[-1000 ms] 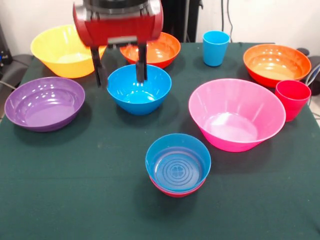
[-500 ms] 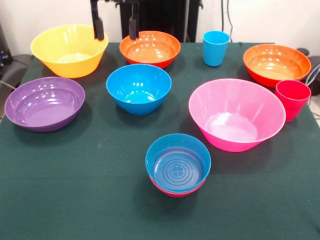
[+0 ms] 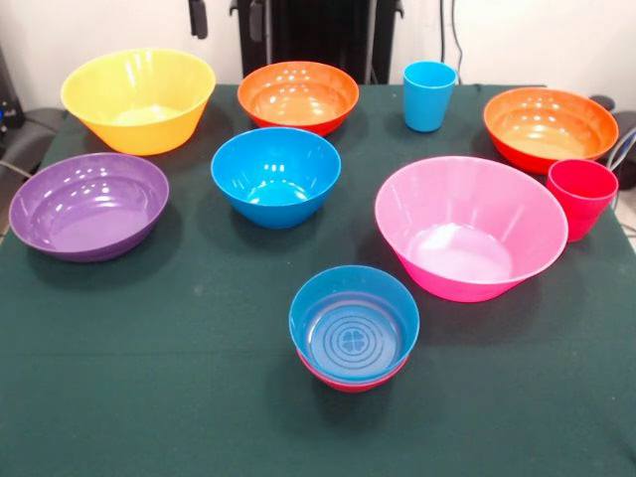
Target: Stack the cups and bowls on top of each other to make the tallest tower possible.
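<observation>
My gripper (image 3: 228,20) shows only as two dark fingertips (image 3: 199,18) at the top edge, apart and empty, above and behind the yellow bowl (image 3: 139,99). The tower (image 3: 354,323) stands near the front: a small blue bowl with a ringed base nested in a small magenta-red bowl (image 3: 348,384). The medium blue bowl (image 3: 276,176) stands alone at mid table. A purple bowl (image 3: 89,205) is at the left and a pink bowl (image 3: 470,227) at the right. Two orange-red bowls (image 3: 298,96) (image 3: 550,126) stand at the back. The light blue cup (image 3: 429,94) and the red cup (image 3: 581,197) stand upright.
A dark green cloth (image 3: 149,378) covers the table. The robot's black pedestal (image 3: 318,30) stands behind the far edge. The red cup stands close beside the pink bowl and the right orange-red bowl.
My gripper has moved back from high above the medium blue bowl, staying level, until only its fingertips show at the top edge. No bowl or cup has moved.
</observation>
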Controlling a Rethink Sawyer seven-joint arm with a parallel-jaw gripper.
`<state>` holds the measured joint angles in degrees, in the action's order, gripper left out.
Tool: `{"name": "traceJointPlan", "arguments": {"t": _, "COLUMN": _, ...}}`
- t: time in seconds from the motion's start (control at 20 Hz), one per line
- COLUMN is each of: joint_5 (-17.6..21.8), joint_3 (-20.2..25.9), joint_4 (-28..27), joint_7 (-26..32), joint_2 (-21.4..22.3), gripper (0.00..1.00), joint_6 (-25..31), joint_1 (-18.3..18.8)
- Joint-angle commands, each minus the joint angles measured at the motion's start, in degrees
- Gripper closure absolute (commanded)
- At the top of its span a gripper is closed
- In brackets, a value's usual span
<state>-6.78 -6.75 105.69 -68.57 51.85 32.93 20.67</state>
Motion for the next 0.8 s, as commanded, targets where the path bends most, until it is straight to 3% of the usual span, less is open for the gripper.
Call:
{"name": "traceJointPlan", "arguments": {"t": 0.05, "joint_5": 3.07, "joint_3": 6.95, "joint_4": 13.97, "joint_7": -4.49, "joint_2": -0.59, "gripper": 0.0, "joint_6": -10.29, "joint_1": 2.62}}
{"name": "traceJointPlan", "arguments": {"t": 0.45, "joint_5": 5.45, "joint_3": 7.44, "joint_4": 17.19, "joint_7": -7.42, "joint_2": -3.49, "gripper": 0.0, "joint_6": -19.58, "joint_1": 3.59}}
{"name": "traceJointPlan", "arguments": {"t": 0.8, "joint_5": 5.59, "joint_3": 7.16, "joint_4": 17.17, "joint_7": -10.68, "joint_2": -7.53, "gripper": 0.0, "joint_6": -25.83, "joint_1": 1.9}}
